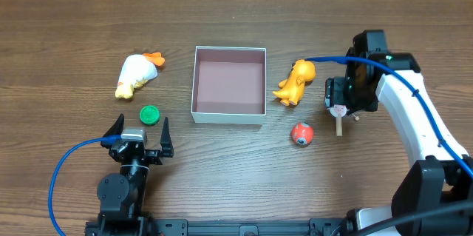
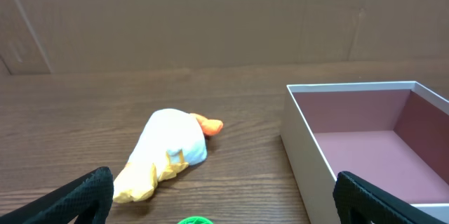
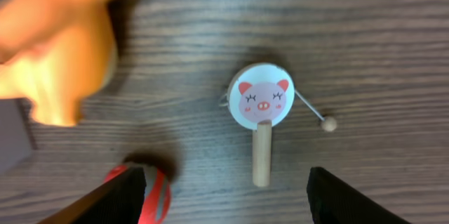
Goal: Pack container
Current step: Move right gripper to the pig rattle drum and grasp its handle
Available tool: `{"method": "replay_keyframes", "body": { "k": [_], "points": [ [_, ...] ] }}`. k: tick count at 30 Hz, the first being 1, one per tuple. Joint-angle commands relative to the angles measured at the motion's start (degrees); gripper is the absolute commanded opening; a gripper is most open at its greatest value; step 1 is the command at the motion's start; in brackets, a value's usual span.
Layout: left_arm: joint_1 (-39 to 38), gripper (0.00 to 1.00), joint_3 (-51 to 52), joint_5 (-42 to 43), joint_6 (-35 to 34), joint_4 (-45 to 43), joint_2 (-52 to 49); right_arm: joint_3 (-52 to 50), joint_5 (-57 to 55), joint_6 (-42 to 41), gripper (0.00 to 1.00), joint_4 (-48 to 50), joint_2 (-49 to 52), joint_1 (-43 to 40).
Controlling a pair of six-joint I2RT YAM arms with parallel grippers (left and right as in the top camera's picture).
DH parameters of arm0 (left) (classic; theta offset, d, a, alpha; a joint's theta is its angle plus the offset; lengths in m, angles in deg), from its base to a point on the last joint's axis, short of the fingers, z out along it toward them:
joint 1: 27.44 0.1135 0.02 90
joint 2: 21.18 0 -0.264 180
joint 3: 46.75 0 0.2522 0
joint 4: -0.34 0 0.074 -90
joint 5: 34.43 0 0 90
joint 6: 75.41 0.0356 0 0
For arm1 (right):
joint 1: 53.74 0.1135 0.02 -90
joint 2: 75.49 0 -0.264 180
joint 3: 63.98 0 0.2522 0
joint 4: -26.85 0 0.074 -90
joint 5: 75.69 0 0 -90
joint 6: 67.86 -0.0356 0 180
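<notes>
Brown wooden table [image 1: 74, 14]. Shallow square white-walled container [image 1: 229, 116] with pinkish floor sits mid-table, between white-yellow plush duck [image 1: 135, 75] and orange plastic dinosaur [image 1: 295, 82]. Left gripper [image 1: 141, 125] jaws spread, no contact. Right gripper [image 3: 226, 189] jaws spread over wooden pig-face rattle drum [image 3: 261, 101], not touching. Red ball [image 1: 301, 133] close by.

The shallow square container with thin white walls [image 1: 228, 117] sits at the middle of the brown wooden table [image 1: 66, 14]. Left of it, apart, lies the white and yellow plush duck [image 1: 137, 75]. The small round green plastic cap [image 1: 150, 115] is on the near side of the duck. Just right of the container lies the orange rubber animal toy [image 1: 295, 82]. The red-orange ball [image 1: 301, 134] rests nearer than that toy. Right of both lies the wooden-handled, pig-faced rattle drum [image 3: 262, 101], its handle pointing near.
</notes>
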Motion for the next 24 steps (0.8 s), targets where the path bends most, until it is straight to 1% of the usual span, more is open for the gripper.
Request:
{"method": "replay_keyframes", "body": {
  "k": [1, 3, 7, 14, 18, 24],
  "points": [
    [0.4, 1.0, 0.5, 0.8, 1.1, -0.2, 0.6, -5.3, -0.8, -0.7, 0.76, 3.8, 0.0, -0.1],
    [0.4, 1.0, 0.5, 0.8, 1.1, -0.2, 0.6, -8.4, -1.0, -0.9, 0.76, 7.1, 0.0, -0.1],
    [0.4, 1.0, 0.5, 0.8, 1.1, -0.2, 0.6, -13.2, -5.6, -2.4, 0.77, 12.5, 0.0, -0.1],
    [0.4, 1.0, 0.5, 0.8, 1.1, -0.2, 0.6, -14.6, -6.3, -2.3, 0.77, 16.9, 0.0, -0.2],
    [0.4, 1.0, 0.5, 0.8, 1.1, -0.2, 0.6, -14.7, -6.3, -2.3, 0.69, 18.3, 0.0, -0.2],
    [0.4, 1.0, 0.5, 0.8, 1.1, -0.2, 0.6, -17.9, -6.3, -2.3, 0.69, 21.7, 0.0, -0.2]
  ]
}}
